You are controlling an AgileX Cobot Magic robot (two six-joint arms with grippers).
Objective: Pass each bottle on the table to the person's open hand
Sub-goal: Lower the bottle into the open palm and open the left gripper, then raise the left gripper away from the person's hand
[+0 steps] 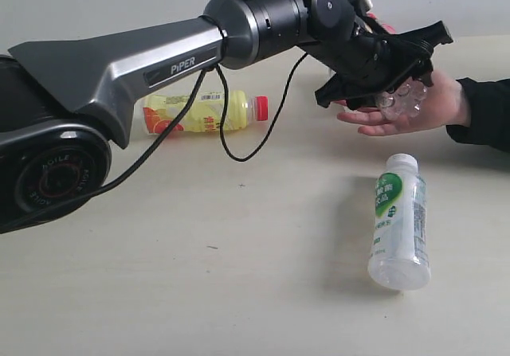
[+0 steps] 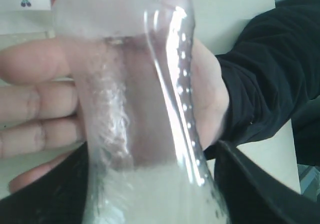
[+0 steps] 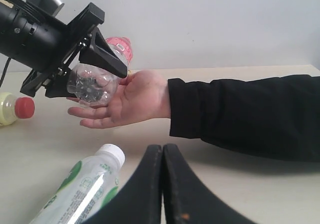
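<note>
Bottles are lying in two spots on the table (image 1: 239,292), and a third is hanging in the air. Nearest the front edge in the exterior view, a white bottle (image 1: 398,222) with a green label is lying on its side, cap pointing away toward the person and base pointing forward. The right gripper (image 3: 162,149) is hovering well away from this bottle with its two fingers pressed together and nothing between them. This makes the right arm the free one for that pickup. Further back, the left gripper (image 1: 390,73) is reaching across to the right side and clamping the clear bottle (image 1: 402,99) around its body. The bottle's ridged base is facing forward and its red cap is pointing toward the back. The person's hand (image 1: 437,105) is lying open, palm up, directly beneath that bottle. The bottle's long axis is running across the palm, square to the fingers. From the wrist views the plastic seems to be resting on or just above the skin, though I cannot tell whether it is actually touching. Judging from this, the handover is hanging on the jaws parting so the bottle settles straight down into the palm, with no sideways travel needed. Farthest back on the left, a yellow bottle (image 1: 203,111) is lying on its side with its red cap pointing right, well apart from both grippers.
</note>
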